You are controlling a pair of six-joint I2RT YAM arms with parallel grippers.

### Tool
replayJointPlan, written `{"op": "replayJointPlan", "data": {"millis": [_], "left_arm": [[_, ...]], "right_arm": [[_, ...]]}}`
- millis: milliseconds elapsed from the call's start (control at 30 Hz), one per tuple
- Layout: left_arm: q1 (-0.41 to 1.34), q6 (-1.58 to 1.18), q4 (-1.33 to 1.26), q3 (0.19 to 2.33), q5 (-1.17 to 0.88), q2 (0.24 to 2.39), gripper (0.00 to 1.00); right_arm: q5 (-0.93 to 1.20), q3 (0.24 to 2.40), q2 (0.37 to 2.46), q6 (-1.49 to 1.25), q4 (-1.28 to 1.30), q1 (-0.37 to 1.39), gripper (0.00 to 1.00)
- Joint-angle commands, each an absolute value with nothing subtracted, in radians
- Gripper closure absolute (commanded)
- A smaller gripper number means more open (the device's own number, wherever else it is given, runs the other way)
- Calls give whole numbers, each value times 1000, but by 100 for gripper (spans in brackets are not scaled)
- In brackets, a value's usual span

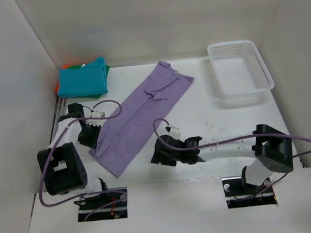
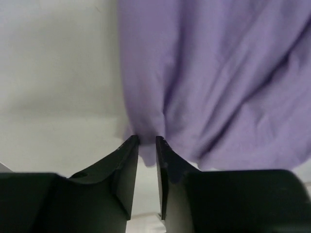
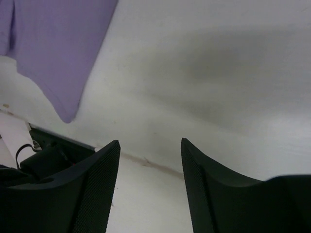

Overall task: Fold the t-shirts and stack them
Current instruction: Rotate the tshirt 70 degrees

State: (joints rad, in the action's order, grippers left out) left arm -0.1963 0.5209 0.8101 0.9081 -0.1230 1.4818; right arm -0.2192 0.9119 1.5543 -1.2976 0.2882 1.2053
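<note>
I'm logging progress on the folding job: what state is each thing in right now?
Purple shirt: laid out diagonally, folded lengthwise into a long strip.
Teal shirt: folded, on top in the far-left corner.
Orange shirt: under the teal shirt, only an edge showing.
Green shirt: under the teal shirt, only an edge showing.
Basket: upright, empty.
Left claw: nearly closed, letting go of the purple shirt's edge.
Right claw: open, holding nothing.
</note>
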Motion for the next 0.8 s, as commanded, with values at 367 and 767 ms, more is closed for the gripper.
{"op": "replayJointPlan", "data": {"millis": [367, 767], "left_arm": [[-378, 597, 831, 815, -136, 1215, 64], [-619, 670, 985, 926, -451, 1259, 56]], "right_arm": [[-339, 1353, 2020, -1775, 185, 1435, 42], [-374, 1565, 2171, -2173, 569, 1441, 46]]}}
